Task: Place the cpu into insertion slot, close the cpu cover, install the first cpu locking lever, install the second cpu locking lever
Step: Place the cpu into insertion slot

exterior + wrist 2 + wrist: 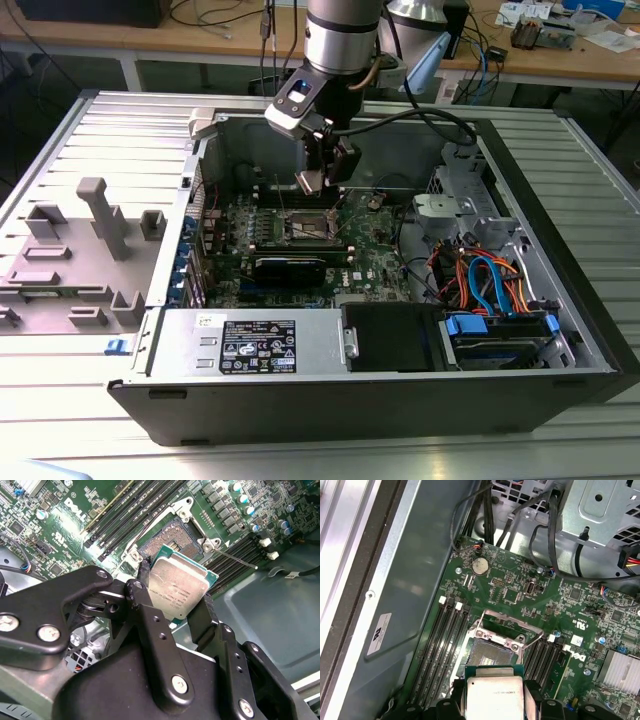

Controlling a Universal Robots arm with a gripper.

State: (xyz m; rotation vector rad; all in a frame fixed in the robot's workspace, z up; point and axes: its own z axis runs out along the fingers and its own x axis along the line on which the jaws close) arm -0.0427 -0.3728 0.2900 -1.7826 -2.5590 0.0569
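My gripper (318, 178) hangs inside the open computer case, shut on the cpu (308, 182), a flat square chip with a silvery top. In both wrist views the cpu (180, 586) (495, 696) sits tilted between the black fingers (201, 619), held by two opposite edges, a little above the motherboard. The insertion slot (171, 542) (490, 652) (309, 228) lies open just beyond the chip, its dark contact field bare. The cpu cover (503, 622), a silvery frame, stands raised at the slot's far edge. A thin wire lever (235, 560) sticks out beside the slot.
Long black memory slots (447, 645) flank the slot on both sides. Case walls (400, 150) enclose the board. A power supply (250, 345) and a drive bay with blue and orange cables (490, 280) lie toward the front. A grey fixture (90, 240) stands at the exterior view's left.
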